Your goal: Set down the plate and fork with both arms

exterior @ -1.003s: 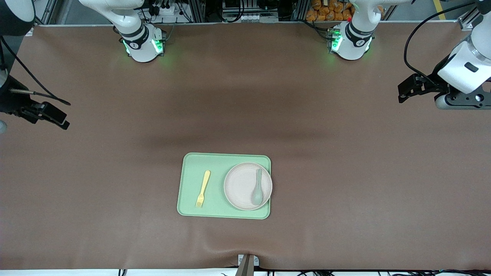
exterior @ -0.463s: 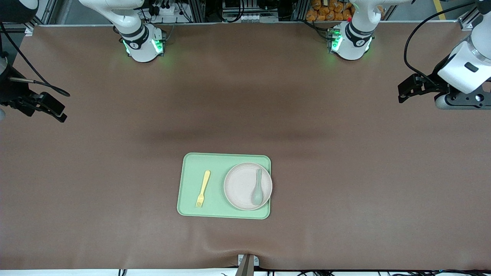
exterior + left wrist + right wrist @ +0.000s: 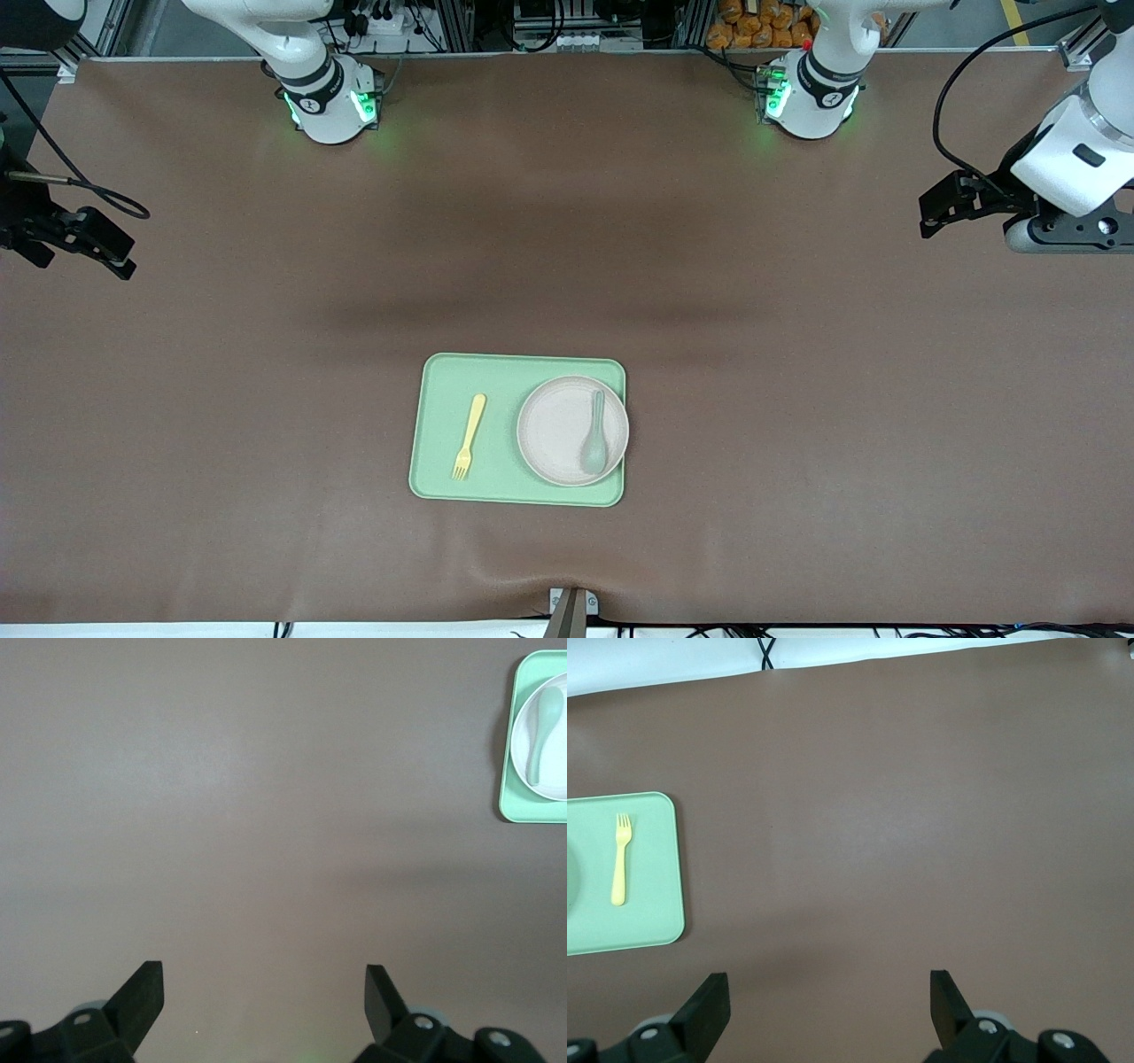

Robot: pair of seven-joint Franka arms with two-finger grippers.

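Resting on the rectangular light green tray (image 3: 438,425), the round, shallow, pale beige-pink plastic plate (image 3: 558,430) filled the half toward the left arm's end of the table, and a grey-green spoon (image 3: 594,439) lay in it. We found the small pale yellow plastic fork (image 3: 469,437) flat on the bare half of the tray beside the plate, apart from it, tines pointing toward the front camera. We judged both pieces already set down, plate and fork side by side like a place setting, each on the side of the arm that could reach it.

Neither claw held anything. We saw the left gripper (image 3: 264,990) over bare brown table (image 3: 797,372) near its own end, well apart from the tray, jaws spread wide. We saw the right gripper (image 3: 829,997) likewise wide and empty over its end of the table. We judged that both arms waited clear of the tray.
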